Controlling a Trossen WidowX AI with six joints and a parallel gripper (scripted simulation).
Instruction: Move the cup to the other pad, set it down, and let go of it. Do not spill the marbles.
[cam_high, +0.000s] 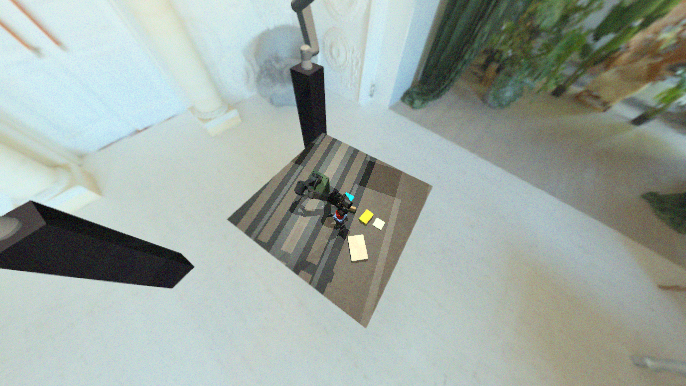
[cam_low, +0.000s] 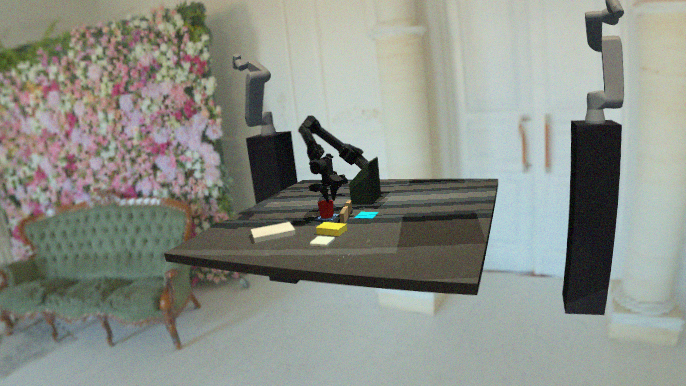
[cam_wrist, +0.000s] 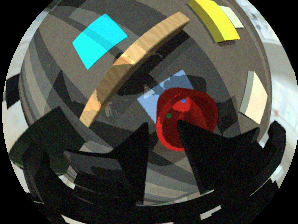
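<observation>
The red cup (cam_high: 340, 216) (cam_low: 325, 209) (cam_wrist: 208, 111) stands upright at the blue pad (cam_wrist: 167, 89), covering part of it. In the wrist view a blue marble (cam_wrist: 183, 101) and a green marble (cam_wrist: 169, 116) show inside the cup. The other pad, cyan (cam_high: 349, 197) (cam_low: 366, 215) (cam_wrist: 100, 40), is bare. My gripper (cam_low: 328, 199) (cam_wrist: 163, 125) is partly open, pointing down at the cup's top. In the wrist view one fingertip overlaps the cup's mouth and the other is outside its rim; nothing is gripped. Whether the fingers touch the rim is unclear.
A low wooden wall (cam_low: 344, 214) (cam_wrist: 127, 61) stands between the two pads. A yellow block (cam_high: 366, 216) (cam_low: 331, 229) (cam_wrist: 218, 21), a small pale square (cam_high: 379, 224) (cam_low: 322, 241) and a cream block (cam_high: 357, 248) (cam_low: 272, 232) (cam_wrist: 254, 97) lie on the cup's side of the wall.
</observation>
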